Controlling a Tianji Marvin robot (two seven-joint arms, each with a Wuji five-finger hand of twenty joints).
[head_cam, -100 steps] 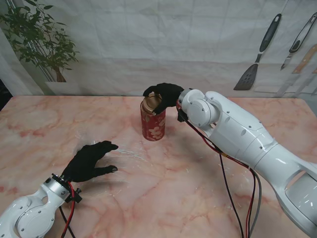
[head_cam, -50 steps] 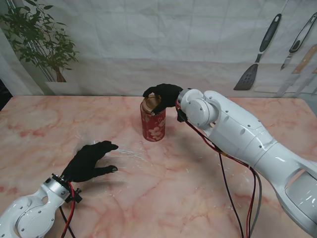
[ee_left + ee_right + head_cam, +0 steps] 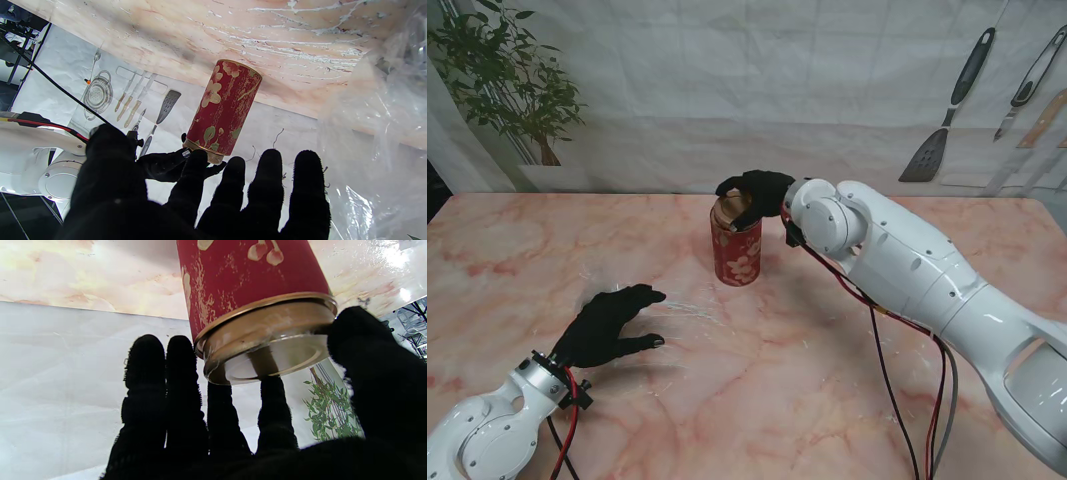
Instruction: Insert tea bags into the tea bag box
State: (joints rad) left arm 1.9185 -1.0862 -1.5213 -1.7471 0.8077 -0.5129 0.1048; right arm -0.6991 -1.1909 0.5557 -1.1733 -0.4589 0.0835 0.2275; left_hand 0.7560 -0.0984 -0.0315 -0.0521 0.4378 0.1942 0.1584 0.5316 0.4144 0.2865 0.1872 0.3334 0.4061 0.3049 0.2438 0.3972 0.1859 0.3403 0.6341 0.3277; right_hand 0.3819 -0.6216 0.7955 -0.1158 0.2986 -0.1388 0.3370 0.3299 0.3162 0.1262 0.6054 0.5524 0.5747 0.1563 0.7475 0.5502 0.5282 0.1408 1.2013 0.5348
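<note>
Red tin with the gold flower print is the tea bag box [image 3: 736, 245] here, standing upright on the marble table [image 3: 827, 380], lid on, gold rim showing. I'll use it as the anchor for everything else.

The right hand [image 3: 757, 192] is right at its mouth, fingers curled over the rim. In the right wrist view the thumb sits against one side of the gold lip and two fingertips rest at the far edge of the closed lid. Looks like the lid is about to be lifted off, but honestly I can't tell for sure, and I can't say whether the fingers are actually pinching it or just pressing on it.

The left hand [image 3: 612, 325] is well off to the box's left and nearer to me, fingers spread, held up off the table near a crinkly clear plastic bag [image 3: 383, 116]. Can't see what's in that bag.

If I were doing this step: lift the lid straight up, not sideways, since nothing is bracing the tin and it's tall enough to tip.

What's already inside the box? No idea, the interior isn't visible from any angle.
</note>
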